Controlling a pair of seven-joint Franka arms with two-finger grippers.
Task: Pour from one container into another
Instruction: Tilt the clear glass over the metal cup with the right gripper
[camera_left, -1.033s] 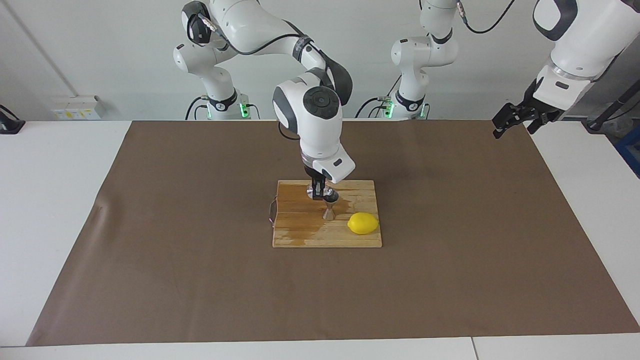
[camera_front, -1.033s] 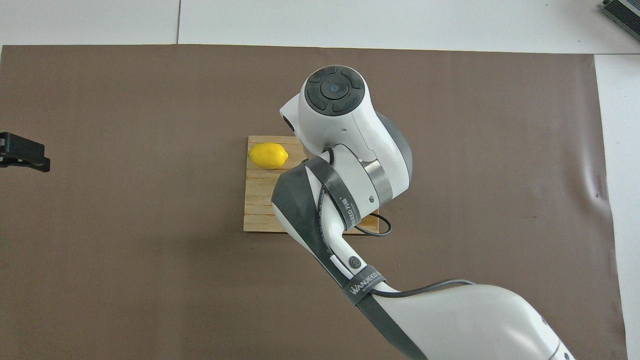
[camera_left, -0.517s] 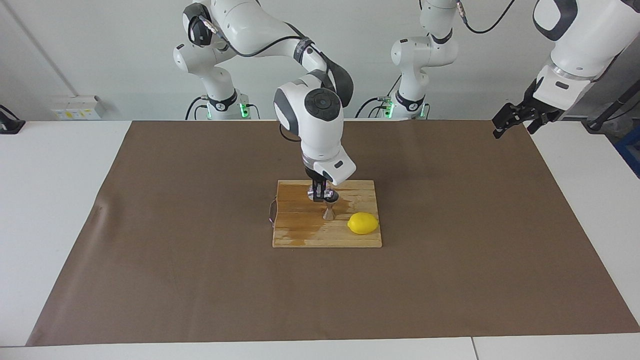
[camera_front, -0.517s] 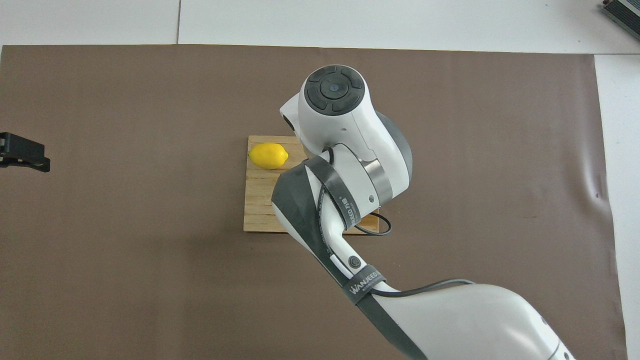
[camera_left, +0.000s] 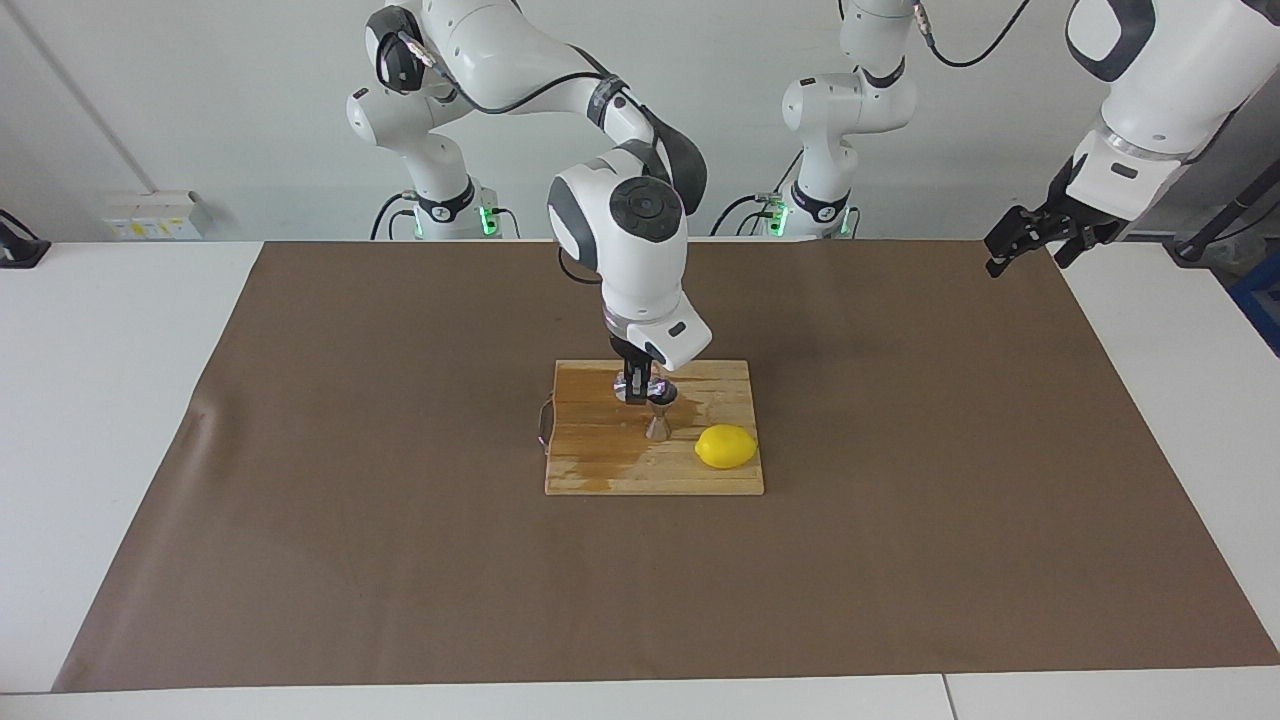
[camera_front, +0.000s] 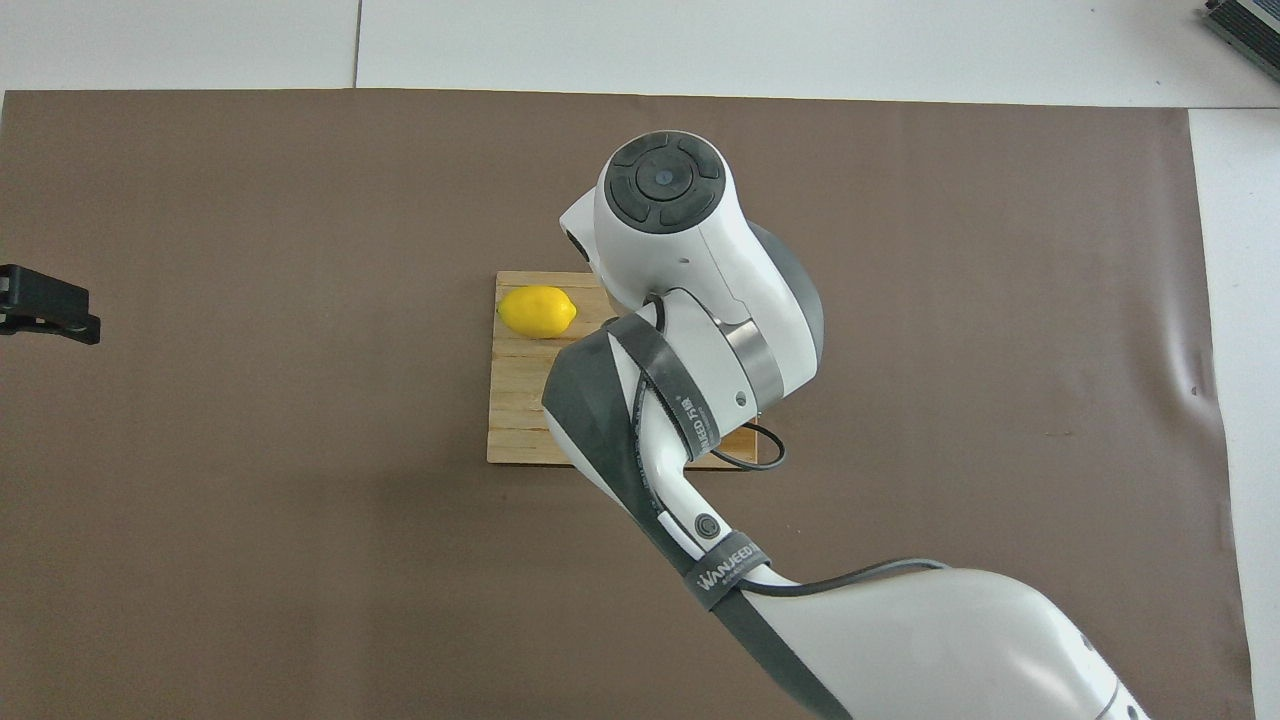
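Glass cup (camera_left: 631, 388) half-hidden in right claw (camera_left: 636, 392)

**Brown, yellow, white**

A yellow lemon (camera_left: 726, 446) lies at the frame's centre on a striped light-wood board (camera_left: 600, 470) with darker wet-looking patches. The brown mat (camera_left: 300, 450) covers a white table (camera_left: 100, 400). Above stand white arms with black joints.

The right gripper (camera_left: 634, 392) points straight down from a bent wrist, fingers closed on the glass cup. The left gripper (camera_left: 1022, 238) waits raised, jaws spread wide
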